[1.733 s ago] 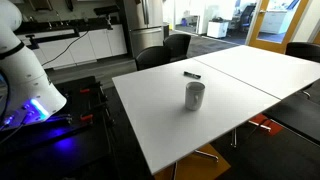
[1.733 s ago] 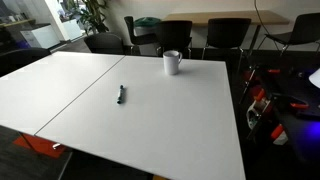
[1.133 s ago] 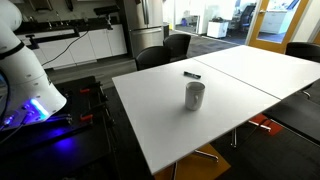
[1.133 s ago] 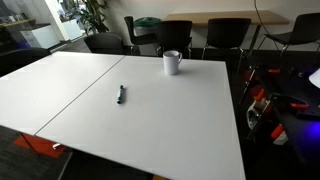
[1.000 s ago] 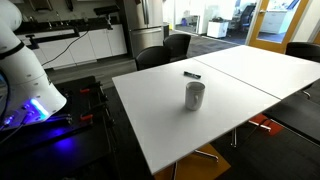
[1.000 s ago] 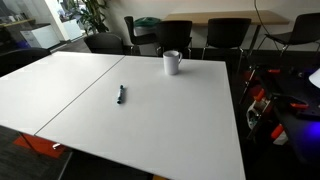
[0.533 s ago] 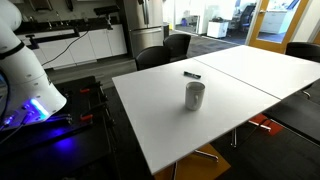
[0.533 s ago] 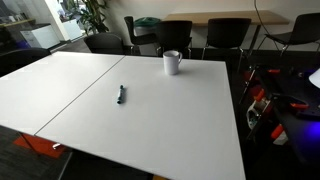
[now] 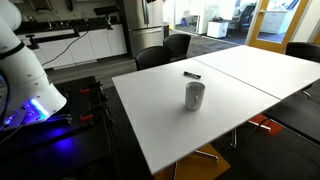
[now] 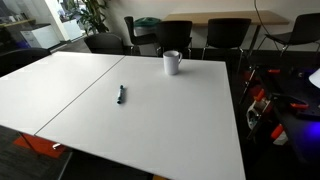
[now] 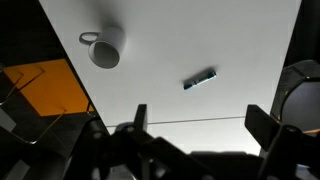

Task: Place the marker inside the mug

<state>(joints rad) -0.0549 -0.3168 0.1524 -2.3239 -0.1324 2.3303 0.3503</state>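
The marker [image 9: 191, 75] [image 10: 121, 95] lies flat on the white table in both exterior views; in the wrist view the marker [image 11: 200, 79] looks dark with a blue end. The white mug [image 9: 194, 96] [image 10: 172, 62] [image 11: 104, 48] stands upright on the table, apart from the marker, handle to one side. My gripper [image 11: 198, 120] shows only in the wrist view, high above the table. Its fingers [image 11: 262, 124] stand wide apart with nothing between them. The marker lies ahead of the fingertips, the mug further off to the left of that view.
Two white tables [image 9: 170, 110] [image 10: 150, 120] butt together along a seam. Black chairs [image 9: 165, 50] [image 10: 175, 35] stand along the far edges. The robot's white base [image 9: 25, 80] sits beside the table, over a blue-lit bench top. An orange panel [image 11: 40, 85] lies under the table edge.
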